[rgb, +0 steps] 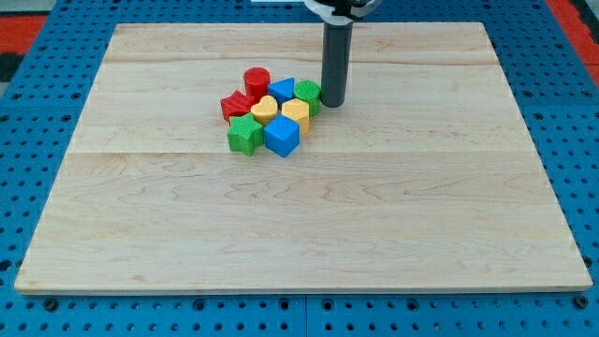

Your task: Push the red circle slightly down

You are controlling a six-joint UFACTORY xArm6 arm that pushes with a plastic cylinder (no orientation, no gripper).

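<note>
The red circle [256, 79] is a short red cylinder at the top of a tight cluster of blocks on the wooden board [299, 215]. My tip [333, 103] rests on the board at the cluster's right side, touching or almost touching a green block [308, 93]. The red circle lies to the tip's left and slightly higher in the view, with a blue triangle [283, 89] between them.
The cluster also holds a red star [236, 104], a yellow heart [264, 110], a yellow block [296, 114], a green star [245, 135] and a blue cube [282, 137]. A blue pegboard [37, 112] surrounds the board.
</note>
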